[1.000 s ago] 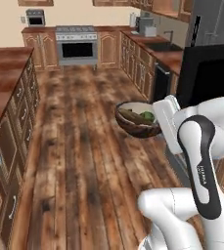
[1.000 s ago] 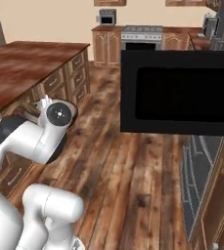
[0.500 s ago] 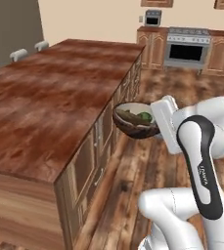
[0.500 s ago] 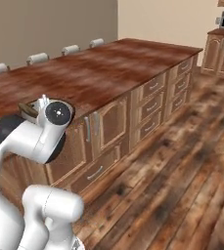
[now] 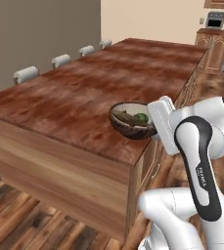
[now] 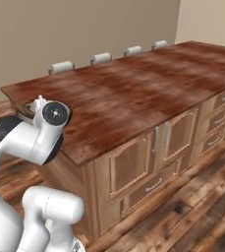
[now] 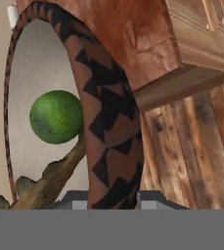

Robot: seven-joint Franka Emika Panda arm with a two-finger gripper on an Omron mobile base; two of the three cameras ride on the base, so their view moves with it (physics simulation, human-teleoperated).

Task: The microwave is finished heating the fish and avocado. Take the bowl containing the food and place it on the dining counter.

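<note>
Between the earlier pictures and now the base has turned on toward the island, so both base views have swung with it: the stove and wall cabinets have slid off to the far right, and the long dining counter [image 5: 79, 93] with its reddish-brown mottled stone-like top and wooden base now lies close in front. Carried along unchanged is the small round dark brown wood-look bowl [image 5: 131, 120] with a paler inside, held out from the white arm at counter height, in the air in front of the counter, not yet over its top. Inside it lie the small rounded bright green avocado [image 7: 56, 116] and, touching it from below in the hand view, the brownish elongated fish [image 7: 52, 180]. The two-finger gripper [image 7: 112, 200] is clamped on the bowl's wall, one dark tip on each side of the patterned rim. White-cushioned stools [image 6: 101, 58] stand in a row along the counter's far side, against a plain wall.
</note>
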